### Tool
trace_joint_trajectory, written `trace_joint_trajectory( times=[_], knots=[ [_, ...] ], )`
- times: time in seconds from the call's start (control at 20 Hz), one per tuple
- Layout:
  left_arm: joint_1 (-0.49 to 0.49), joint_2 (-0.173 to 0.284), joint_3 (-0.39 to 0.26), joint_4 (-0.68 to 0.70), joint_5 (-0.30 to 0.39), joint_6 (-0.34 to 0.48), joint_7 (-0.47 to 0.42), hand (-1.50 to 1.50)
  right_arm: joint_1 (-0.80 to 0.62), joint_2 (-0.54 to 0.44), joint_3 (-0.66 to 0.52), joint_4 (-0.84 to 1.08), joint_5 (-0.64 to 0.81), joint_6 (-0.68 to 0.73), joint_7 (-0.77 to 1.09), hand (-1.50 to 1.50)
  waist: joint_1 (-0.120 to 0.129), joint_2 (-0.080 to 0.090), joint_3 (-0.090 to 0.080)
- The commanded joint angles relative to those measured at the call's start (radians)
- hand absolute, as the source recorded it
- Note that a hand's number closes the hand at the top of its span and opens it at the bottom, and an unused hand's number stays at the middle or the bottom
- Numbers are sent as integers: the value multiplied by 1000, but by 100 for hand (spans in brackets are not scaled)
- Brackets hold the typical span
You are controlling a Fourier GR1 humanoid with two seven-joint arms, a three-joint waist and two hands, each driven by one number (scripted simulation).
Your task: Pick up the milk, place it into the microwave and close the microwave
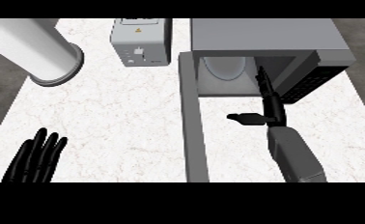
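A: Near edge first. What did the left hand (34,158) do?

B: Nothing. Black hand, bottom left corner, fingers straight and slightly fanned, pointing up, resting over the white marbled counter top (121,117). Held nothing.

A: And the right hand (269,107)?

B: Grey forearm came in from the lower right. Fingers were straight and together, reaching into the mouth of the grey box-shaped microwave (264,39); thumb stuck out to the left. Not clamped on anything I could see.

A: The door?

B: The grey microwave door (192,121) stood swung open, seen edge-on as a long strip running down toward the near edge, left of the right forearm.

A: Where was the milk?

B: Couldn't spot a carton anywhere. Inside the cavity there was a pale rounded shape (225,67), could be the milk or the turntable plate; couldn't tell. Nothing carton-like on the counter.

A: Progress?

B: My read: if that shape was the milk, pick and place were done and closing the door was left. Door definitely not shut yet.

A: Far side?

B: A silver boxy toaster (141,42) left of the microwave, and a large white cylinder with a grey rim (43,54) at far left.
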Motion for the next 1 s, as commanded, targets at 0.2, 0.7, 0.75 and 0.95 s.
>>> trace_joint_trajectory(
  times=[0.2,0.7,0.75,0.95],
  knots=[
    [-95,48,-73,93,29,-97,28,-150,231,-2,20,-113,-55,217,-85,-150,-15,7,3],
    [-292,24,-127,176,-46,-84,143,150,611,17,119,-531,-88,317,-89,-150,-19,10,3],
    [-249,22,-155,233,-57,-101,64,150,643,-12,101,-518,-107,351,-118,-150,-9,10,3],
    [-355,32,-138,294,-60,-128,70,150,747,-31,106,-619,-129,363,-95,-150,-4,12,4]
  ],
)
